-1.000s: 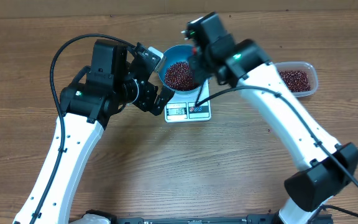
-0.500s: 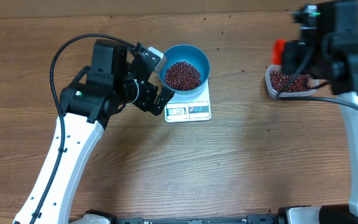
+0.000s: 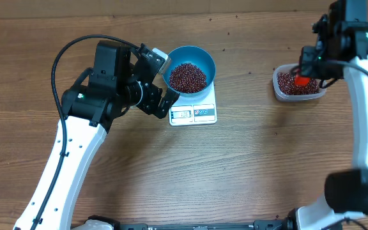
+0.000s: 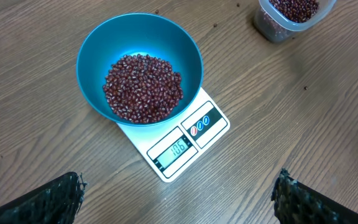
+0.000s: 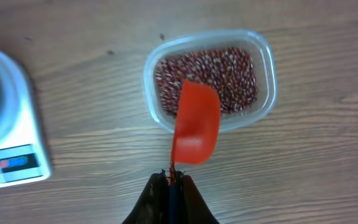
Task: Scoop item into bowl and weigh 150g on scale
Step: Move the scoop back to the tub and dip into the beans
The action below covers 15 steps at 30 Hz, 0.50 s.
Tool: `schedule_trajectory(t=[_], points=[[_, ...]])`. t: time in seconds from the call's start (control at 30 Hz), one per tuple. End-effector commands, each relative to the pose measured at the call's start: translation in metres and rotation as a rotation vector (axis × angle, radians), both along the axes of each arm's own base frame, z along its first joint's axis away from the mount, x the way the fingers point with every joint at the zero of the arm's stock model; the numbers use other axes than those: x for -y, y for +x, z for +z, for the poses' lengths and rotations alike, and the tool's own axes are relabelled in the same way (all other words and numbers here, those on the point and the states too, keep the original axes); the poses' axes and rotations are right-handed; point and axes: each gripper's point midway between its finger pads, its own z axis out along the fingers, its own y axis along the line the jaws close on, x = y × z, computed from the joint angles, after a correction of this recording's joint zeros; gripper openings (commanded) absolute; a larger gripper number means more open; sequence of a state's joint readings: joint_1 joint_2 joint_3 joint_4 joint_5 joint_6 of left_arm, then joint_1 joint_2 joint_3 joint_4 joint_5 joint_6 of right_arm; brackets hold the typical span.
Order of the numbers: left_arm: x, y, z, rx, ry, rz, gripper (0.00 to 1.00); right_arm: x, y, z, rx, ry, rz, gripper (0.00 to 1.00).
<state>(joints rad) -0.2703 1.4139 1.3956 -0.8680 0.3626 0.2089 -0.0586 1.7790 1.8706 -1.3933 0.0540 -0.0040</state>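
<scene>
Bowl (image 4: 92, 56) of beans (image 4: 143, 87) sits on scale (image 4: 185, 140), rim past its edges. Left tool (image 3: 163, 80) spread wide beside it. Right tool (image 5: 171, 180) pinches red scoop (image 5: 196, 124) over tub (image 5: 263, 81); bare table (image 3: 248, 147) between.

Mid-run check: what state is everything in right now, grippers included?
bowl: on the scale, partly filled with beans.
scale: on, display reads 106.
tub: open, beans inside.
scoop: over the tub, no beans seen on it.
left gripper: open, empty, beside the bowl.
right gripper: shut on the scoop handle.
</scene>
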Motion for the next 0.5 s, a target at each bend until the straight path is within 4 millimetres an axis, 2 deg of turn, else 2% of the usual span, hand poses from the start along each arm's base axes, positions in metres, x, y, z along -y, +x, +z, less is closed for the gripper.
schedule_trajectory(t=[0.0, 0.3, 0.47], points=[[-0.001, 0.003, 0.012, 0.027, -0.011, 0.017, 0.99, 0.013, 0.005, -0.027, -0.077, -0.057, -0.022, 0.04], [-0.001, 0.003, 0.012, 0.027, -0.011, 0.017, 0.99, 0.013, 0.035, -0.080, -0.134, -0.046, -0.018, 0.04], [-0.001, 0.003, 0.012, 0.027, -0.011, 0.017, 0.99, 0.000, 0.046, -0.105, -0.152, 0.036, 0.005, 0.04]])
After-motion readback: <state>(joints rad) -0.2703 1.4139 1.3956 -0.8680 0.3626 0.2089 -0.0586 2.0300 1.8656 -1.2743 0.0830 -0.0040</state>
